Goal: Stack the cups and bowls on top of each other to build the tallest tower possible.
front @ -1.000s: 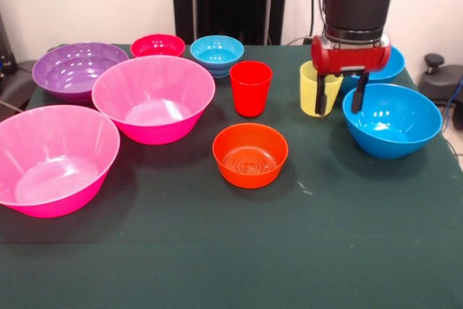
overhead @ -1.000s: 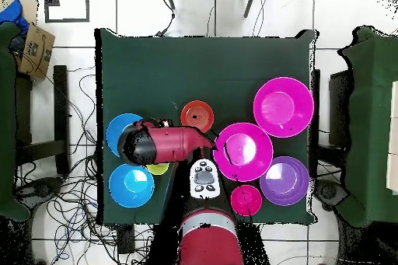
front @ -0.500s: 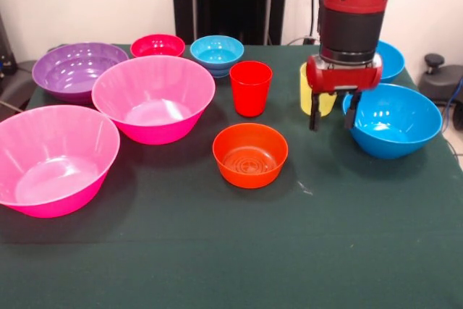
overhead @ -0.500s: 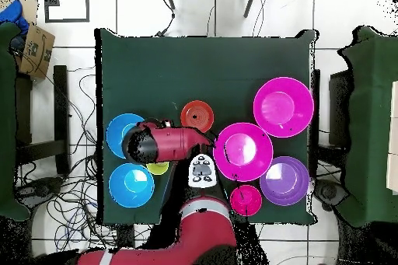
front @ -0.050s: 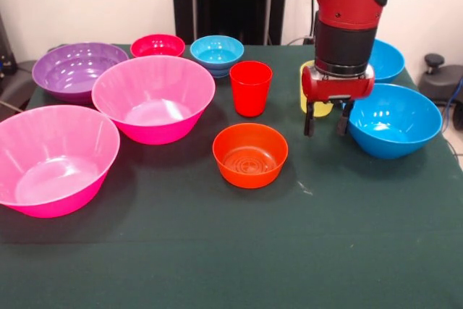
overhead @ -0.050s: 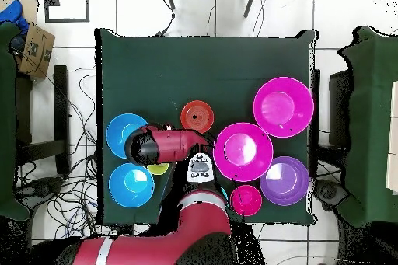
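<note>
My gripper (front @ -0.050s: 325,119) hangs open and empty just above the cloth, between the small orange bowl (front @ -0.050s: 249,155) and a large blue bowl (front @ -0.050s: 394,119). The yellow cup (front @ -0.050s: 307,86) stands right behind it, mostly hidden by the wrist. A red cup (front @ -0.050s: 250,88) stands upright left of that. At the back sit a small light-blue bowl (front @ -0.050s: 217,51) and a small red bowl (front @ -0.050s: 157,45). The light-blue one looks to be two bowls, nested. In the overhead view the arm (overhead @ -0.050s: 167,144) covers the gripper; only a sliver of the yellow cup (overhead @ -0.050s: 158,169) shows beside it.
A purple bowl (front @ -0.050s: 78,70) and two large pink bowls (front @ -0.050s: 153,97) (front @ -0.050s: 54,157) fill the left side. A second blue bowl (front @ -0.050s: 385,59) sits at the back right behind the arm. Bare green cloth (front @ -0.050s: 239,251) lies along the front.
The gripper has dropped lower. The arm's upper links have swung into view. All cups and bowls stay put.
</note>
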Robot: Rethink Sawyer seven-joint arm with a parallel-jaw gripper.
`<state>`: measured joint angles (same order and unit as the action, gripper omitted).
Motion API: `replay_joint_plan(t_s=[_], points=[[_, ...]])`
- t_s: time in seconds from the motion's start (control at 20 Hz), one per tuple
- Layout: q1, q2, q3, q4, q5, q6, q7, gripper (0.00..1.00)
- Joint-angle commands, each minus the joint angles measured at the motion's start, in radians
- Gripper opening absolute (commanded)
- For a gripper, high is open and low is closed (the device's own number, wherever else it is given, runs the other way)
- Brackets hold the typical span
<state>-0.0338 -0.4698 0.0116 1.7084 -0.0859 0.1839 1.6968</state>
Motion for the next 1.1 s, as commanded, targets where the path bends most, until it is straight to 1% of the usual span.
replay_joint_plan(t_s=[0.05, 0.15, 0.45, 0.6, 0.85, 1.0, 1.1], points=[[-0.014, 0.0, 0.092, -0.044, 0.018, 0.051, 0.109, 1.0], [-0.009, -0.013, 0.088, -0.048, 0.024, 0.076, 0.108, 1.0], [-0.012, -0.037, 0.083, -0.048, 0.031, 0.104, 0.107, 1.0], [-0.021, -0.056, 0.088, -0.03, 0.028, 0.106, 0.103, 1.0], [-0.017, -0.057, 0.084, -0.035, 0.026, 0.111, 0.105, 1.0], [-0.015, -0.092, 0.071, -0.012, 0.032, 0.129, 0.115, 1.0], [-0.03, -0.113, 0.078, 0.014, 0.032, 0.138, 0.111, 1.0]])
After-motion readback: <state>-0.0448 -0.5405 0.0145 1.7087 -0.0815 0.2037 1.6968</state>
